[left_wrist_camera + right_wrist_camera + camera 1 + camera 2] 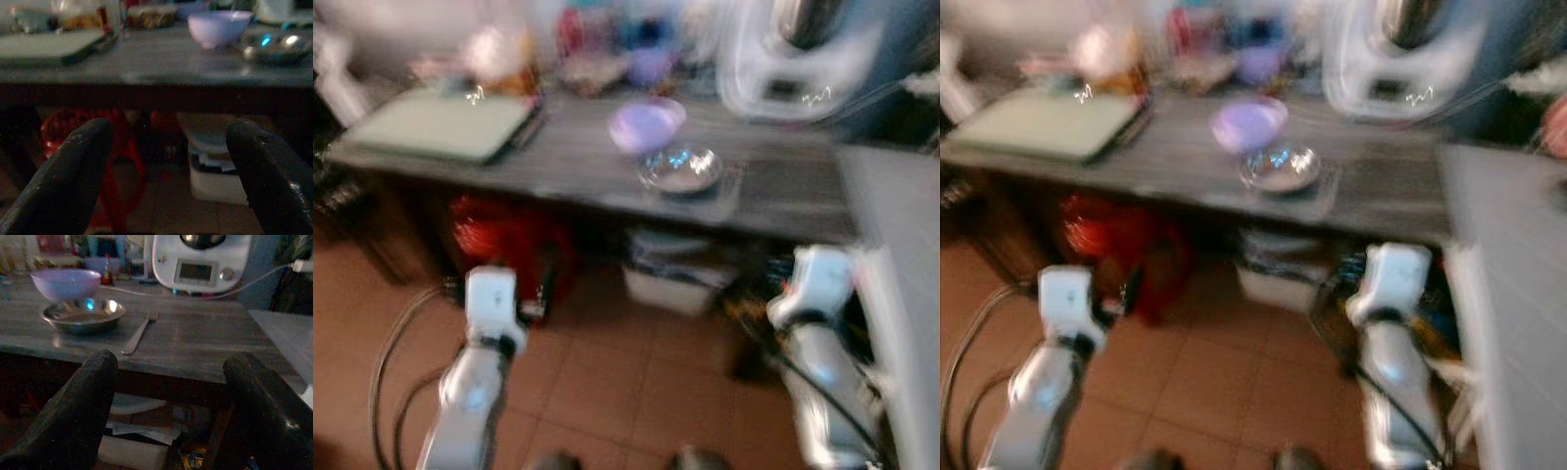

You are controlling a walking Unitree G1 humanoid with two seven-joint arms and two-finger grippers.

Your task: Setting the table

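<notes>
Here, head views blurred; grey table ahead, both grippers low before its edge

Left gripper and right gripper: fingers spread wide, holding nothing. Purple bowl just behind steel bowl; fork lies beside the steel bowl, white appliance behind

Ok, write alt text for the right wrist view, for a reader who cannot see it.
A grey wooden table holds a metal bowl with a fork lying beside it and a lilac bowl just behind, with a white kitchen appliance at the back. In the foreground the right claw hangs open, in front of the table's edge and holding nothing.
</notes>
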